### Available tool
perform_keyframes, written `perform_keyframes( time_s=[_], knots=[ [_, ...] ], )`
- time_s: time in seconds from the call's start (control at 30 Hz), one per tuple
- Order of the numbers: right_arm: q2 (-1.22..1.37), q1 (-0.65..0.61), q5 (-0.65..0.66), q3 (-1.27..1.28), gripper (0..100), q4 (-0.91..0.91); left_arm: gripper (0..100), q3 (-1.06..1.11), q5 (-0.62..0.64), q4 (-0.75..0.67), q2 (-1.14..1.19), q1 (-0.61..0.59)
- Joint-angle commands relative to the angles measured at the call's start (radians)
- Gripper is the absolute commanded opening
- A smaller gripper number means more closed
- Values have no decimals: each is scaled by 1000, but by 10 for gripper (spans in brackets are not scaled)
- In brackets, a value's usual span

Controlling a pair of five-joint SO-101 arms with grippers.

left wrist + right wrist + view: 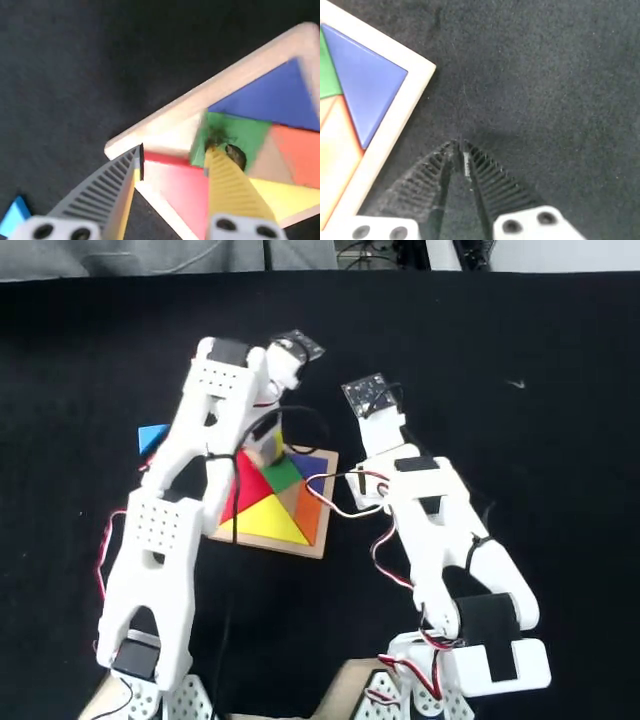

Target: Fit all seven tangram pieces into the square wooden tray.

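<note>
Two white arms, the left arm and the right arm, rise from the six o'clock edge of the black-clothed worktop. Beyond their bases, mid-worktop, sits the square wooden tray. It holds a yellow triangle at its six o'clock side, a red triangle at nine, an orange piece at three, and a green square and dark blue triangle toward twelve and one. A patch of bare wood shows beside the red. The left hand hangs over the tray's far side, half open and holding nothing, one fingertip by the rim, the other at the green square's edge. The right hand is pinched closed and empty above bare cloth just off the blue corner, at two o'clock from the tray. A light blue piece lies on the cloth at ten o'clock, apart from the tray.
</note>
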Motion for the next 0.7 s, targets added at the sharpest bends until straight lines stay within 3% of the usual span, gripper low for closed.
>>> perform_keyframes(
  time_s=[0.0, 0.4, 0.67],
  knots=[
    [-5, 9, -3, -38, 11, -18, 212, -148, 14, 31, -6, 10],
    [-5, 9, -3, -38, 11, -18, 212, -122, 5, -57, 97, -50],
    [-5, 9, -3, -38, 11, -18, 212, -143, -100, -58, 135, -90]
  ],
)
